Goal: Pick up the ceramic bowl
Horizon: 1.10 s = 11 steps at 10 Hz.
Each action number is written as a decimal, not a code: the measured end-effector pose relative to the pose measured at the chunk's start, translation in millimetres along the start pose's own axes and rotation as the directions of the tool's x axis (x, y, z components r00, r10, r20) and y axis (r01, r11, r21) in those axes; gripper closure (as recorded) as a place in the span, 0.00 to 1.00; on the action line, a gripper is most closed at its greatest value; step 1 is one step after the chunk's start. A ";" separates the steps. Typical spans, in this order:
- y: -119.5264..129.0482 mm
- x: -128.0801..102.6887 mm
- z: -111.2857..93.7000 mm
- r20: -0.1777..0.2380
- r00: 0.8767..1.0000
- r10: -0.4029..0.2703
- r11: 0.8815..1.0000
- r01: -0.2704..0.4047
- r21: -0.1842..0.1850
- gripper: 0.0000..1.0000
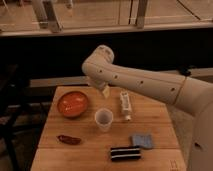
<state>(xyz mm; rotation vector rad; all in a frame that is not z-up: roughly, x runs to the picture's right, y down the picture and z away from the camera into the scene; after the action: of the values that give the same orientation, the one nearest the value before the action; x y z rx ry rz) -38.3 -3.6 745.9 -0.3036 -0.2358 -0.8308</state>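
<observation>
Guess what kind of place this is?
Likely an office café or break area: a wooden table below glass panels, holding the ceramic bowl and a white cup. The gripper hangs over the table's back edge, near the bowl.

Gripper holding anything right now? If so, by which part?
Nothing. The gripper hangs open over the table's far edge; the ceramic bowl sits untouched.
</observation>
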 end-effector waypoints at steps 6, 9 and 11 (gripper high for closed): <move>-17.0 -14.0 18.6 0.023 0.995 -0.094 0.996 0.094 0.013 0.20; -23.9 -23.3 36.1 0.049 0.989 -0.137 0.990 0.137 0.015 0.20; -29.3 -27.0 40.3 0.057 0.985 -0.166 0.986 0.165 0.017 0.20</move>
<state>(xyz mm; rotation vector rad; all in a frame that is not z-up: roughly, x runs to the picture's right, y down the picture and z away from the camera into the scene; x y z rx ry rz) -81.5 10.6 779.7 -0.2994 -0.3236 -0.9851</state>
